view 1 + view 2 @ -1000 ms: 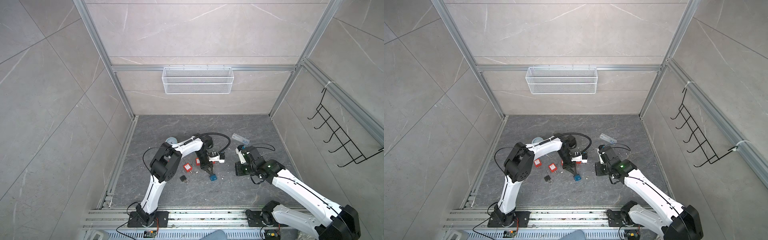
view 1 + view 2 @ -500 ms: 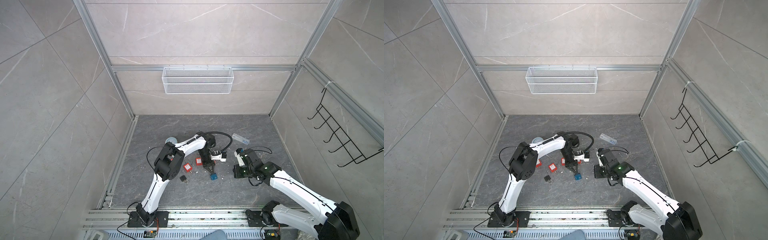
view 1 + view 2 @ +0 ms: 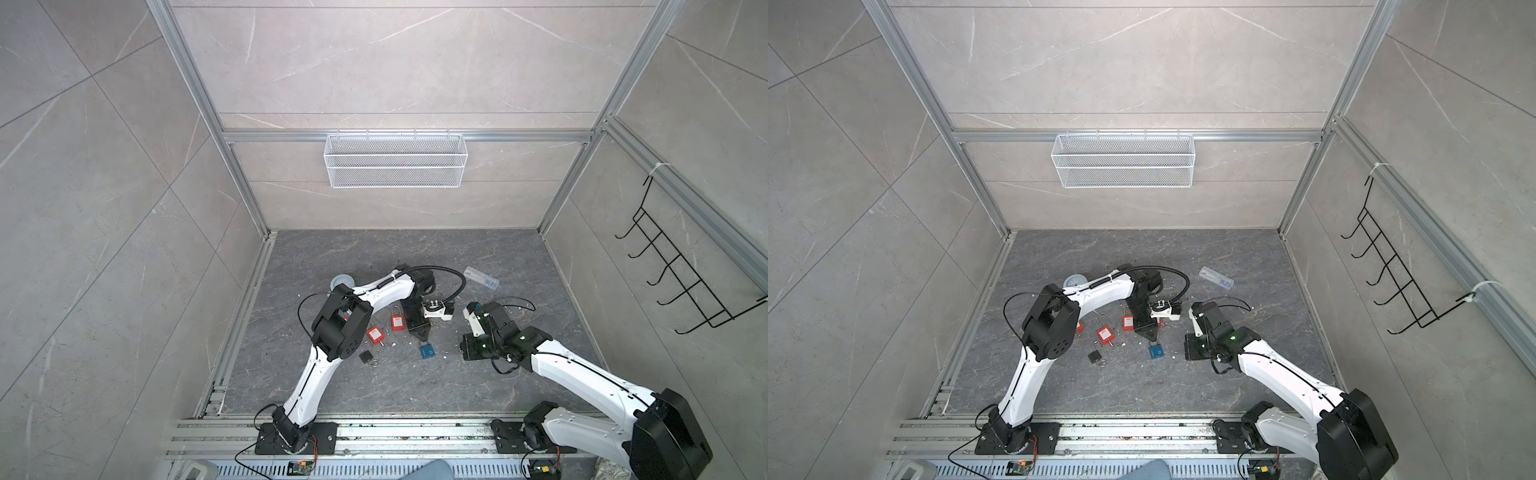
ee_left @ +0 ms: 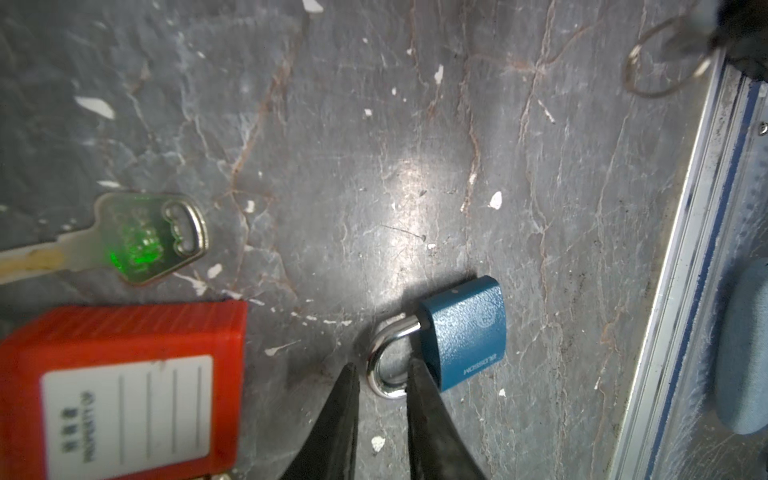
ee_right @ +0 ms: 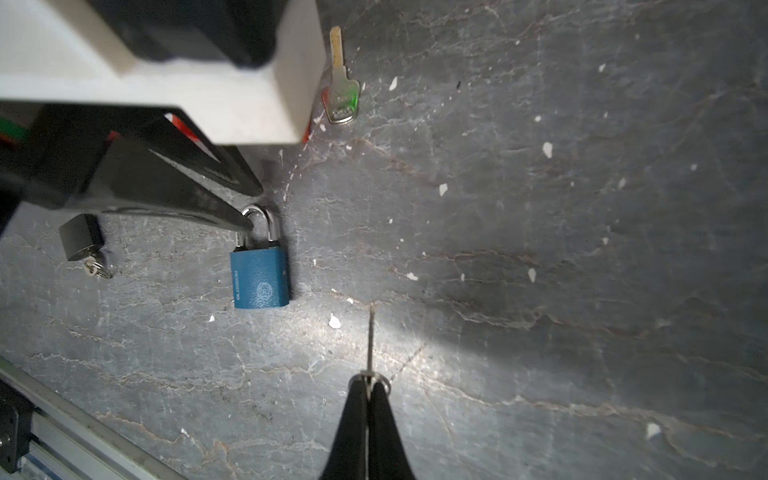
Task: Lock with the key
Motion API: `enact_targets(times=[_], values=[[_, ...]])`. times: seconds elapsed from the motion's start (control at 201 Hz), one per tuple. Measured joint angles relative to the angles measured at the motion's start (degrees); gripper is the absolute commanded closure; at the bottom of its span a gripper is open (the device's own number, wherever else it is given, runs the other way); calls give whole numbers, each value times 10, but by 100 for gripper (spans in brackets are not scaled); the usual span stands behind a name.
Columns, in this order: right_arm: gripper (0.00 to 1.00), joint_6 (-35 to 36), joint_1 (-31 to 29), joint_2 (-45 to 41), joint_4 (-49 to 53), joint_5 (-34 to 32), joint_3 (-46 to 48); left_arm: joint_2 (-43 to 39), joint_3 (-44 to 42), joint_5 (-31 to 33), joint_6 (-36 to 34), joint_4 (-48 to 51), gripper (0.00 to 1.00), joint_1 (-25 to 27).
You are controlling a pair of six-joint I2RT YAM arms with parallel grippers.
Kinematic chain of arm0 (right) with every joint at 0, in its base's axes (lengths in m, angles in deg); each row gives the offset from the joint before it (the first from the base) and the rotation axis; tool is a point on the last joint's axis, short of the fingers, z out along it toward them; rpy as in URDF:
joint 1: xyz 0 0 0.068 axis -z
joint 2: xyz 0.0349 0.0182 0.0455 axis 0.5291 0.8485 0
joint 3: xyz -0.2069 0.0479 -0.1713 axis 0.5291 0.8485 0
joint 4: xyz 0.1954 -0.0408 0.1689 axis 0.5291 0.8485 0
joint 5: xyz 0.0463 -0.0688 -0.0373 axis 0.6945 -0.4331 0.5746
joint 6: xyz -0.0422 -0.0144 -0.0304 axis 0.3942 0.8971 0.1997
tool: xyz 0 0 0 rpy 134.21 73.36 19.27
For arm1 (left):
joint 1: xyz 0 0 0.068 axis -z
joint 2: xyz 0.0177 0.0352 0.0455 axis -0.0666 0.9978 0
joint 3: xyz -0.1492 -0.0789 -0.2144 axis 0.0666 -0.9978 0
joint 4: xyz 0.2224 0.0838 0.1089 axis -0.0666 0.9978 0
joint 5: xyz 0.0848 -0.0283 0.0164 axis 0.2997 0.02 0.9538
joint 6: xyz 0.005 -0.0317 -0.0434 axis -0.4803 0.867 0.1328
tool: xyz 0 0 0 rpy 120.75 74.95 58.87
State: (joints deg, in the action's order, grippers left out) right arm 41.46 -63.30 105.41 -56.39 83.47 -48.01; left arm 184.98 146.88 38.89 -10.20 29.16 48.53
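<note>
Left pincer (image 4: 382,368) newly ajar astride shackle (image 4: 397,331) of blue padlock (image 4: 467,332), right pincer (image 5: 368,382) tight on key (image 5: 371,336), over chip-flecked grey floor (image 5: 540,249).

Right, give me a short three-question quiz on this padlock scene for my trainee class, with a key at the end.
1. True or false: the blue metal padlock is lifted clear of the grey stone-pattern floor.
2. The left pincer has its tips either side of a padlock's shackle. What colour is that padlock? A red, B blue, C black.
3. In a few words: what is the right pincer shut on?

Key
1. False: it lies flat on the floor.
2. B.
3. A small metal key on a ring.
</note>
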Motion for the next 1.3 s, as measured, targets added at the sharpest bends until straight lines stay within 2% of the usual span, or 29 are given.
enact_targets(times=[0.194, 0.334, 0.712, 0.971, 1.165, 1.245, 1.305], values=[[100, -2, 0, 2, -12, 10, 9, -6, -2, 18, 7, -26, 70, -1], [100, -4, -8, 7, -27, 21, 14, -47, -30, 25, 24, -60, 70, -9], [100, -3, -80, 158, -58, 23, -30, -293, -245, 42, 118, -241, 70, -84], [100, -3, -87, 204, -74, 17, -57, -386, -393, 115, 171, -360, 70, -106], [89, -1, -87, 221, -74, 7, -74, -441, -459, 143, 203, -425, 70, -127], [72, -2, -87, 221, -74, -5, -75, -463, -475, 146, 213, -449, 70, -138], [67, 0, -87, 220, -73, -14, -76, -476, -483, 153, 219, -462, 70, -144]])
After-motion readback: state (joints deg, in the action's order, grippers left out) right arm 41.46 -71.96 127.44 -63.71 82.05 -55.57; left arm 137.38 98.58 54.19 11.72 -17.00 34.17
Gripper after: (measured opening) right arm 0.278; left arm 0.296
